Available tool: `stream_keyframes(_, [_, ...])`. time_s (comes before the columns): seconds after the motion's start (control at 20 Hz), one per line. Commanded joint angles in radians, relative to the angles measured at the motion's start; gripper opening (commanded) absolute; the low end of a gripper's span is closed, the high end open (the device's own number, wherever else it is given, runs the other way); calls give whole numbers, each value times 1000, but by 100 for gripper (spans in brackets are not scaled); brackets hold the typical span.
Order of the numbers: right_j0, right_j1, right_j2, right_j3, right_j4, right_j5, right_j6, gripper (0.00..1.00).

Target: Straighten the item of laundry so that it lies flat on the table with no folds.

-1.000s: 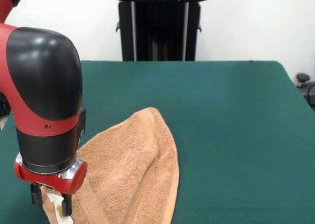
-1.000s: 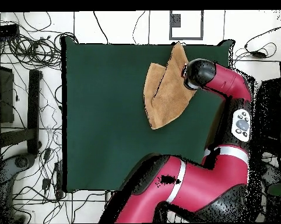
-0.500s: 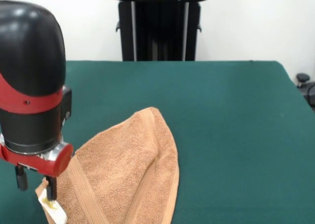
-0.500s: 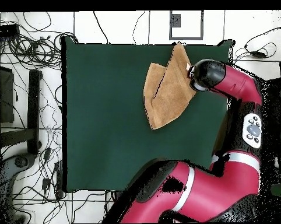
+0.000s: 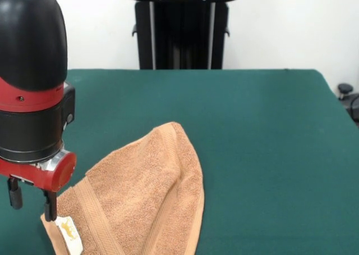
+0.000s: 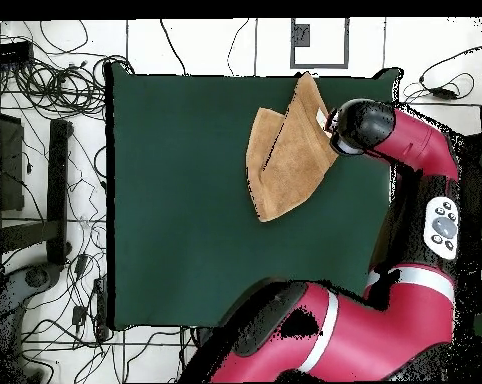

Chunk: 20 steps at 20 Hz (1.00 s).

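- My gripper (image 5: 31, 202) hangs at the light-brown terry towel's (image 5: 146, 199) near-left edge, its two black fingers (image 5: 50, 204) apart and gripping nothing.
- One fingertip sits just above a small white tag (image 5: 69, 232) with yellow print too small to read.
- The towel lies folded on the dark green felt table (image 5: 252, 131), a ridge running up to its rounded point, woven bands along its border.
- A black stand (image 5: 180, 28) rises behind the table's far edge.

No words or numbers can be read anywhere. The small white tag (image 5: 70, 232) on the orange terry towel (image 5: 140, 199) carries a yellow mark, too small to make out.
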Motion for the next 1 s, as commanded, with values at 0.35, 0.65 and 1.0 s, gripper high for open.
stream_keyframes(0.35, [8, 17, 97, 134, -36, 13, -7, 100])
stream_keyframes(0.65, [10, 38, 99, 133, -45, -15, -2, 100])
stream_keyframes(1.0, [2, 55, 124, 142, -36, -74, 16, 100])
